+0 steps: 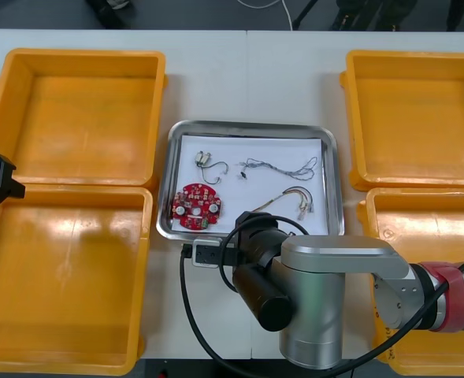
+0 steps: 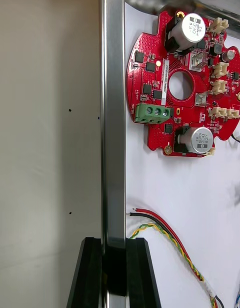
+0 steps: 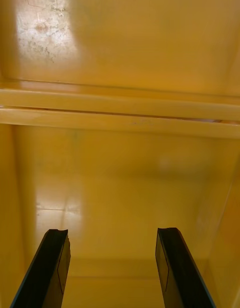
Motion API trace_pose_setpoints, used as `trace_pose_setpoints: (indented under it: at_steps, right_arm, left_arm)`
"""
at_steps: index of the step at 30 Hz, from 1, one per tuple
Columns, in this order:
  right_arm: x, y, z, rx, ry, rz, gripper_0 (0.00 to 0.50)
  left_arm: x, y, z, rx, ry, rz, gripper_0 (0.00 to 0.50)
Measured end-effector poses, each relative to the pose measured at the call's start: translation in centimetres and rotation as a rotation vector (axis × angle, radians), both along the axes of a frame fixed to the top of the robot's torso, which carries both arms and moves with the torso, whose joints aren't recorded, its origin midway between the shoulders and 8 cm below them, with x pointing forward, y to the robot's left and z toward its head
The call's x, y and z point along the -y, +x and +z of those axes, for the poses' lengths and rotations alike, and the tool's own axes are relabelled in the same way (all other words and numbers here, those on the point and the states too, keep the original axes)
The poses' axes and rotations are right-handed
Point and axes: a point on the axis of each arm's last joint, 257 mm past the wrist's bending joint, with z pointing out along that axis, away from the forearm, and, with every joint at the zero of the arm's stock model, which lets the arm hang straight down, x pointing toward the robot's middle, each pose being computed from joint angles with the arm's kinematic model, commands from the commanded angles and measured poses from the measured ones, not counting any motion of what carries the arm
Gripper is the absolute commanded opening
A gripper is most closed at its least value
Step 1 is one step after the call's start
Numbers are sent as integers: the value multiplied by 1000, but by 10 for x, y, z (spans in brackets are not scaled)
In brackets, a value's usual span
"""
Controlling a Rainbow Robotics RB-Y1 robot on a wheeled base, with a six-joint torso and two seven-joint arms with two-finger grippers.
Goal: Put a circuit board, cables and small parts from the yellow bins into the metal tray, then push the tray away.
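Now the right gripper [image 2: 114,244] pinches the metal tray [image 2: 112,112] rim (left gripper [image 3: 112,233] hangs spread above a yellow bin [image 3: 120,178]); push straight ahead.

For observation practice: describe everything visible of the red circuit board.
The red circuit board is round, lobe-edged, with a central hole, two silver cylinders, a green block and cream connectors. It lies flat on the white inside of the metal tray, near corner, robot's left. The right gripper clamps the tray rim beside it; the left gripper hangs over a yellow bin.
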Motion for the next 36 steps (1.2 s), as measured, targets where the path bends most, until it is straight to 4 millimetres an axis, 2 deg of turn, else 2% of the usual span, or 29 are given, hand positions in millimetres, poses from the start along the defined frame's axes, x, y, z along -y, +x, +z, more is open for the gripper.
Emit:
trace_pose_setpoints:
  at_steps: [6, 10, 17, 22, 36]
  right_arm:
    - [-7, 16, -4, 24, 29, 26, 0]
    - [-3, 27, -8, 32, 29, 20, 0]
    - [-2, 36, -2, 46, 36, 6, 0]
    - [2, 48, 3, 65, 28, -8, 0]
    - [-4, 86, 17, 128, 43, 22, 0]
  left_arm:
    - [0, 0, 0, 0, 0, 0, 500]
    - [0, 0, 0, 0, 0, 0, 500]
    - [0, 0, 0, 0, 0, 0, 500]
    - [0, 0, 0, 0, 0, 0, 500]
    - [0, 0, 0, 0, 0, 0, 500]
